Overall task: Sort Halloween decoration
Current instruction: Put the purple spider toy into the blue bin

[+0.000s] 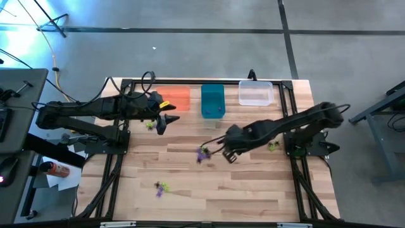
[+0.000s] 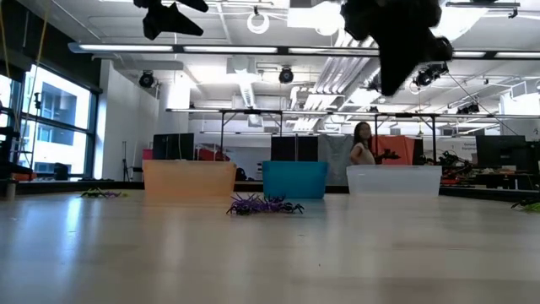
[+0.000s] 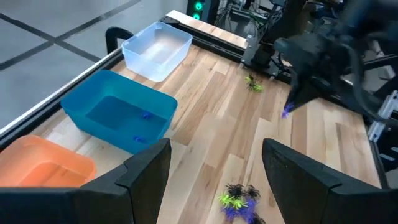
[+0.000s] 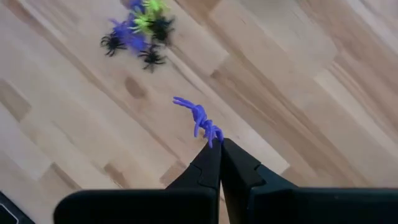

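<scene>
Right gripper (image 4: pixel 220 144) pinches a purple spider (image 4: pixel 200 119), seemingly by one leg.

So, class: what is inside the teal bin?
In the left wrist view, the teal bin holds two small purple spiders on its floor. The near wall hides the strip of floor just behind it, so anything there cannot be seen.
</scene>
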`<state>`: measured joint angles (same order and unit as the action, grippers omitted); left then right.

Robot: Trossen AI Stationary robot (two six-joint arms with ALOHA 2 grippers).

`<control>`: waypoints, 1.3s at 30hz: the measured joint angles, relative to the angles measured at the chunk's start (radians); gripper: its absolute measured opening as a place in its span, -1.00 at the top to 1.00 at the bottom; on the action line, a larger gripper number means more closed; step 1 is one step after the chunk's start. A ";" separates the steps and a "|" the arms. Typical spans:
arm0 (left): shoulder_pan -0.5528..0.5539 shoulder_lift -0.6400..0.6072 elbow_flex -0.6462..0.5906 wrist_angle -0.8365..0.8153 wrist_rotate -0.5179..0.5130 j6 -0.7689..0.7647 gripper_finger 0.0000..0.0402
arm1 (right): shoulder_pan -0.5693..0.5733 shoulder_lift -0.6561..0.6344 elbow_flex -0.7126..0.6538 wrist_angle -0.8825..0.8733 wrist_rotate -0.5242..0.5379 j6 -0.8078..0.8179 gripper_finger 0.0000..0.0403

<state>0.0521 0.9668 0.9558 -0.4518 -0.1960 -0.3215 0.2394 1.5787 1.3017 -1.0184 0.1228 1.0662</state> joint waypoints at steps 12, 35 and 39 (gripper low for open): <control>0.000 0.000 0.000 0.000 -0.007 0.097 -0.20 | -0.358 -0.343 -0.578 0.914 -0.112 -0.266 1.00; 0.000 0.000 0.000 0.000 -0.088 0.062 -0.20 | -0.770 0.368 0.213 0.287 -0.309 -0.887 1.00; 0.000 0.000 0.000 -0.001 -0.088 0.062 -0.20 | -0.770 0.480 0.309 0.249 -0.287 -0.806 1.00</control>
<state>0.0525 0.9668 0.9558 -0.4524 -0.2844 -0.2592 -0.5304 2.0590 1.6109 -0.7694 -0.1641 0.2602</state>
